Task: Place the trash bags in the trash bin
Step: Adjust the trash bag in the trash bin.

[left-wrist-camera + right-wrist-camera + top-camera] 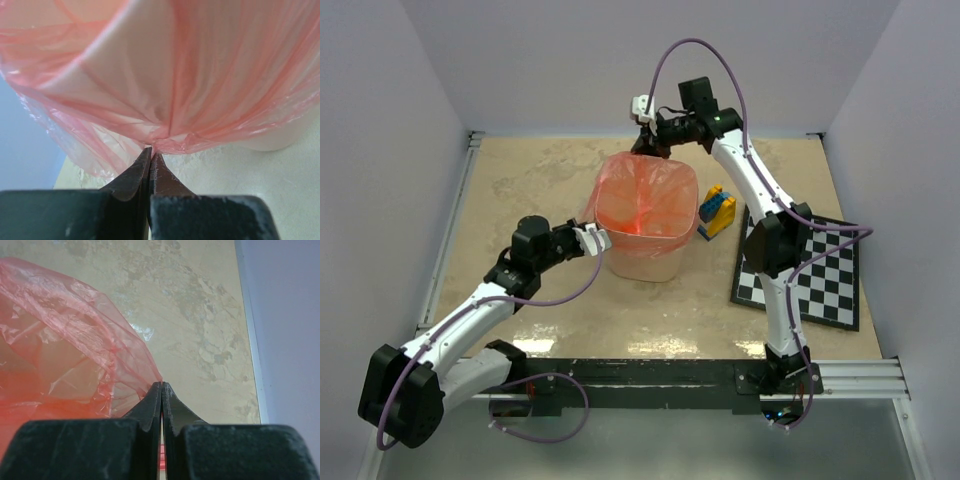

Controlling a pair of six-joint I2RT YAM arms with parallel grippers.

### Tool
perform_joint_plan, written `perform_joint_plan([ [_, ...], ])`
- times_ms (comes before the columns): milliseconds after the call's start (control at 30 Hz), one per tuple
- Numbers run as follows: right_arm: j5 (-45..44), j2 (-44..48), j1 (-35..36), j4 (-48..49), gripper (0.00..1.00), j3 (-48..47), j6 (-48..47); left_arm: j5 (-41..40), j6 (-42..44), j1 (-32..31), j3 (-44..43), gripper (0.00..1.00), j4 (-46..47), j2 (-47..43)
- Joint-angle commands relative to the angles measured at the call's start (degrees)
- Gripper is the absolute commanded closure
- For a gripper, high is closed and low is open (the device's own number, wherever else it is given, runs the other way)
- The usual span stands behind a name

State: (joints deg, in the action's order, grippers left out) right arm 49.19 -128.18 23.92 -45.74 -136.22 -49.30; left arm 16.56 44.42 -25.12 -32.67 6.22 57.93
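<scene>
- The left arm [450,335] reaches from the near left corner of the table [520,190] toward the middle.
- The left gripper [592,240] is at the near-left side of the trash bin [645,262], against the outer wall below the rim.
- In the left wrist view its fingers [132,177] are pressed together, and their tips pinch a gathered fold of the trash bag [640,195].
- From that pinch the film fans upward in tight pleats over the pale wall of the bin.
- The bin stands upright near the middle of the table.
- The red bag sits inside it as a liner with its mouth open, and its top is folded over the rim and hangs down the outside.
- The right gripper [645,140] hovers at the far side of the bin, over the far-left part of the rim.
- In the right wrist view its fingers [147,407] are clamped together on the bag's edge, and the crinkled film rises to the left from the tips.
- Yellow-and-blue toy blocks [717,212] lie just right of the bin; I cannot tell whether they touch it.
- A checkerboard [810,275] lies flat farther right, and the right arm [765,235] crosses above its left edge.
</scene>
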Motion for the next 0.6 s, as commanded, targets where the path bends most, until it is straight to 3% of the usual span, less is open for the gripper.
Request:
perform_joint_plan([
  [0, 3.89, -0.41, 0.16, 4.23, 1.00, 0.77, 7.35, -0.91, -6.18, 0.52, 0.06, 1.00, 7.14, 0.16],
  [167, 3.81, -1.10, 0.25, 8.03, 1.00, 2.37, 11.59, 0.05, -12.86, 0.60, -0.21, 1.00, 7.14, 2.18],
  [533, -2.78, -5.85, 0.51, 1.36, 1.00, 0.44, 15.64, 5.67, -30.53, 1.31, 3.92, 1.00, 9.43, 0.52],
  [567, -2.78, -5.77, 0.51, 0.83, 1.00, -0.18, 15.64, 6.90, -30.71, 1.39, 3.58, 0.95, 8.21, -0.01],
])
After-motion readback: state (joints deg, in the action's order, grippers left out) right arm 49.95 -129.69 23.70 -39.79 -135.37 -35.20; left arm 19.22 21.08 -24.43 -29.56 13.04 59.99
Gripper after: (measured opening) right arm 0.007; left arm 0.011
